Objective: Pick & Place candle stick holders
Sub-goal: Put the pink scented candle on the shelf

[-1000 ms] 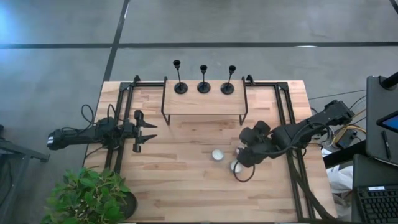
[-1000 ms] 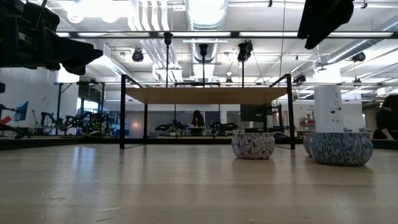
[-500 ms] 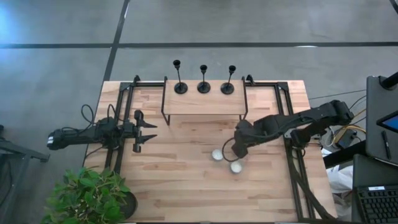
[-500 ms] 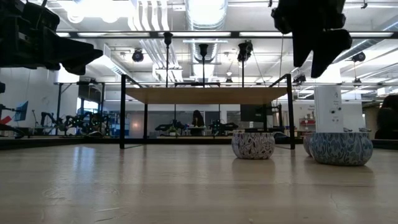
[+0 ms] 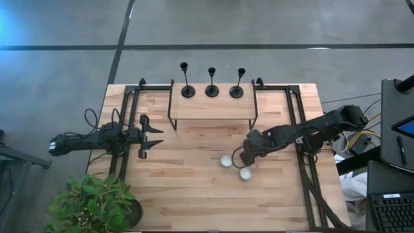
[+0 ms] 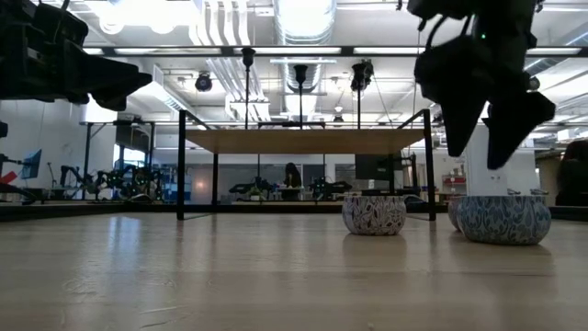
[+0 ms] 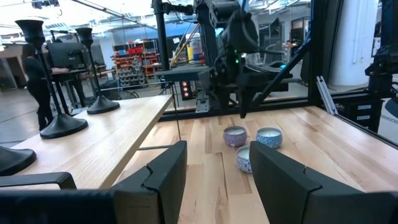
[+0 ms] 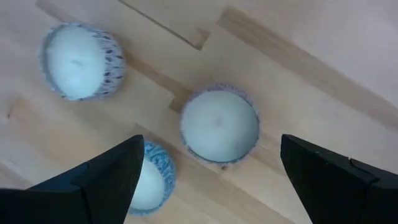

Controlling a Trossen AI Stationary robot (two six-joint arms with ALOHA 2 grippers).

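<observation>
Now that the right gripper [image 5: 244,155], jaws spread and empty, has swung above the candle cups [image 8: 219,123] mid-table, the candle stick holders [image 5: 211,83] stay untouched on the shelf [image 5: 210,109].

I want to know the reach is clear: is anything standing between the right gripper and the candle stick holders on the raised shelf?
Nothing visible blocks it. The right gripper, jaws open, hangs above three small patterned candle cups on the table, while the candle stick holders stand apart on the raised shelf farther back. Only the shelf's front edge and black frame lie between.

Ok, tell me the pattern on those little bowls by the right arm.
The little bowls carry a blue or purplish mottled print outside and look pale inside; the low view shows it best.
</observation>
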